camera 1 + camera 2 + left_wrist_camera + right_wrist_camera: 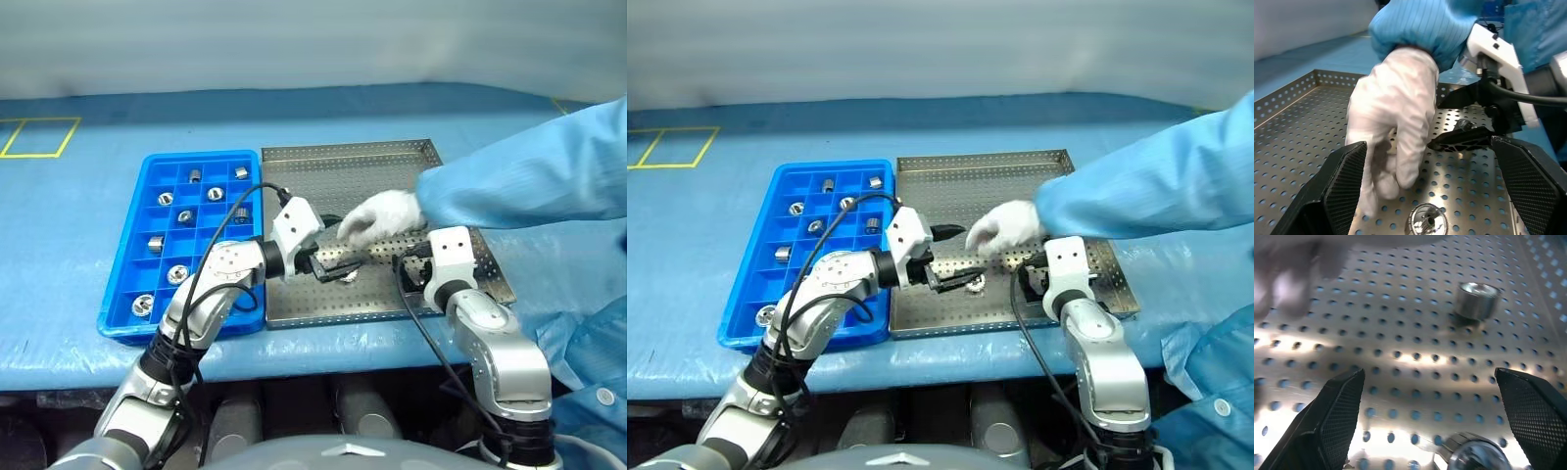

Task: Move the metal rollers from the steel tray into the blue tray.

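Observation:
The steel tray lies mid-table with the blue tray against its left side. Several metal rollers sit in the blue tray's compartments. My left gripper hangs open low over the steel tray's front, with one roller on the perforated floor between its fingers. My right gripper is open over the tray's front right. Two rollers lie on the floor ahead of it, one farther off and one close. A person's white-gloved hand reaches in just beyond both grippers.
The person's blue sleeve crosses the steel tray's right side from the right. Both trays rest on a blue table cover, near its front edge. A yellow square marking is at the far left.

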